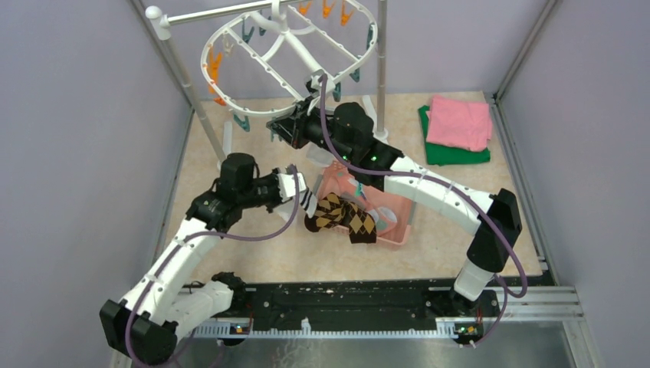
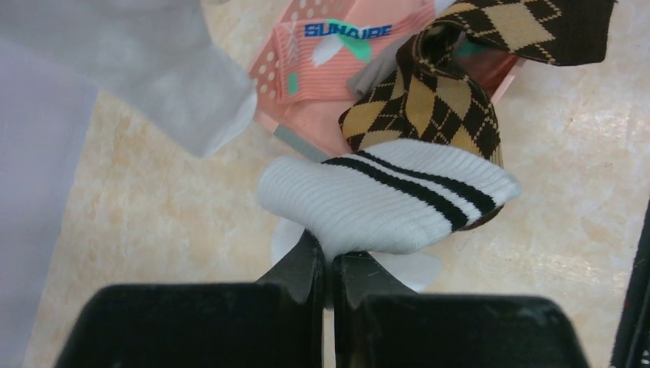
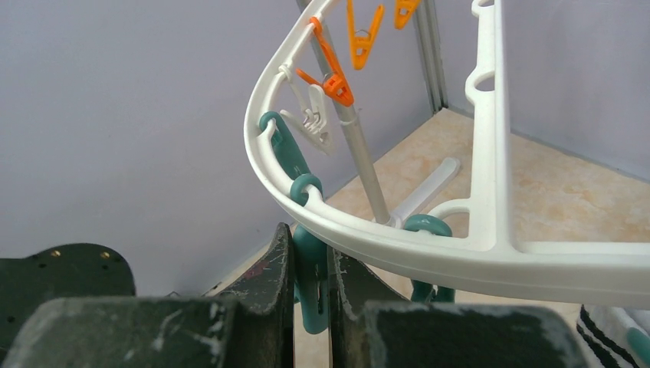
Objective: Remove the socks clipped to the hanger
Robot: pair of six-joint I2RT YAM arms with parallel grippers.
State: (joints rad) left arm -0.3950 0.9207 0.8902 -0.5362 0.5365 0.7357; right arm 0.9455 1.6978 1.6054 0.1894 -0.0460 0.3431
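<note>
In mid-frame of the top view the left gripper [image 2: 328, 264] is pinched tight on a white sock with black stripes [image 2: 383, 203], beside brown diamond socks [image 2: 429, 107] draped over a pink basket [image 2: 268, 69], while the right gripper [image 3: 310, 247] squeezes a teal clip [image 3: 311, 295] on the white hanger [image 3: 490, 261] at upper centre.

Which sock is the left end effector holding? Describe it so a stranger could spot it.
Find the pink basket mid-table. On its left side in the top view, the left end effector is shut on one sock. It is ribbed white with two black stripes, unlike the brown diamond socks beside it.
</note>
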